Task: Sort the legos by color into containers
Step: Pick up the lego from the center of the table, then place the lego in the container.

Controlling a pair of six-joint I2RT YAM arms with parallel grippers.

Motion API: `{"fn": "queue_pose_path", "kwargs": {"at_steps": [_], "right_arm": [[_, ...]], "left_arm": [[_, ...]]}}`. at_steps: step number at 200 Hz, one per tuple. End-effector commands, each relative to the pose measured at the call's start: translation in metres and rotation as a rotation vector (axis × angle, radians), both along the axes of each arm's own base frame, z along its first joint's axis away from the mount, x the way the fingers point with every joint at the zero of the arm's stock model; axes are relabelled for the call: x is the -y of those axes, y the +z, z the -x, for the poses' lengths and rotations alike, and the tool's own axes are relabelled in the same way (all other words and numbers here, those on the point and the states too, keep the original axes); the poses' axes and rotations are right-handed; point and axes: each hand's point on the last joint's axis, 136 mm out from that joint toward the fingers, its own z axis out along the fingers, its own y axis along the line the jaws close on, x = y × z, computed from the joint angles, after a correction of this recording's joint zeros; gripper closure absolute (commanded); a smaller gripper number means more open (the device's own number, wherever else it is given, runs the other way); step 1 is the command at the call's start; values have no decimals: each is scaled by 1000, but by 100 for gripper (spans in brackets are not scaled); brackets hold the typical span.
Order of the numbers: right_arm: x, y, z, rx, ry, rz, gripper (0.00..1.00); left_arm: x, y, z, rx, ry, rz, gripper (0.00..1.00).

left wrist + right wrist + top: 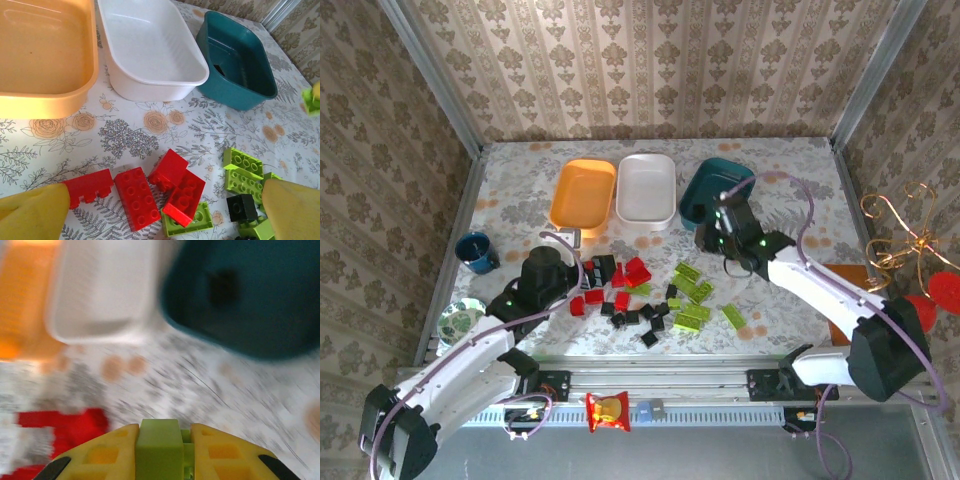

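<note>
Risk first. The right gripper is clamped on one lime brick, and its wrist picture is smeared (motion blur, I judge). The hold looks narrow, with the brick showing only as a slim block between the yellow fingers. A jolt could twist it loose onto the floral table.

Second risk: wrong colour. From above, that gripper sits just below the teal tray, upper right of centre. That tray already holds a dark piece, probably a black brick. Releasing there would mix colours. The white tray and orange tray, to its left, look bare.

Third: the left gripper stands wide open and holds nothing, well above the red bricks. Both arms reaching for the trays together could clash.

Position: the lime brick is pinched squarely between the right jaws, centred at the bottom of the wrist frame, apparently clear of the table. Other lime bricks and black ones lie loose at centre frame.
</note>
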Motion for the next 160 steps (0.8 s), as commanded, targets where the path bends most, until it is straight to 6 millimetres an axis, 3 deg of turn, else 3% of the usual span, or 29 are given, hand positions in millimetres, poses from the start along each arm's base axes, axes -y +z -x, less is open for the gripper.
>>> {"fn": "queue_pose_path", "kwargs": {"at_steps": [1,22,53,88,114,138,160], "right_arm": [[-41,9,-24,26,159,10,76],[-70,12,-66,37,181,-13,76],[-94,-12,-121,15,165,30,77],[-110,-26,-159,-17,141,30,70],[-111,-22,-168,-29,139,67,41],[-101,1,-159,28,128,68,35],[-86,22,-135,72,110,44,34]], "left_arm": [[-3,3,1,14,4,-18,0],[-3,3,2,6,2,-18,0],[-7,0,7,-5,14,-15,0],[-12,1,11,-13,20,-19,0],[-12,5,12,-8,19,-21,0],[-11,5,12,-6,18,-14,0],[-10,4,11,-5,16,-10,0]]}}
